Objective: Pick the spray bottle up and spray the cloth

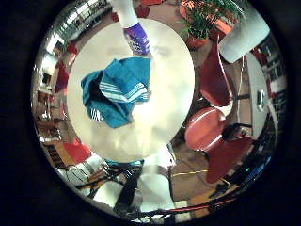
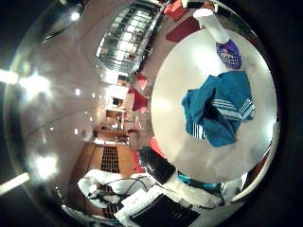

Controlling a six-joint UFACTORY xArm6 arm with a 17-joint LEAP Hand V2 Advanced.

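A white spray bottle [image 1: 135, 34] with a purple label stands upright near the rim of a round white table [image 1: 169, 71]. A teal cloth [image 1: 115, 91] with white stripes lies crumpled near the middle of the table, a short way from the bottle. My hand [image 1: 150, 186] is high above the table, away from both, and its white fingers reach out relaxed with nothing between them. In the right thumb side palm view the bottle [image 2: 223, 45], the cloth [image 2: 220, 106] and the hand's fingers [image 2: 159, 194] show in the same way.
Red chairs [image 1: 214, 83] stand beside the table, one with a round seat [image 1: 202, 127]. A potted plant [image 1: 198, 24] stands on the floor beyond the table. Shelving and lit windows [image 2: 128, 43] line the room.
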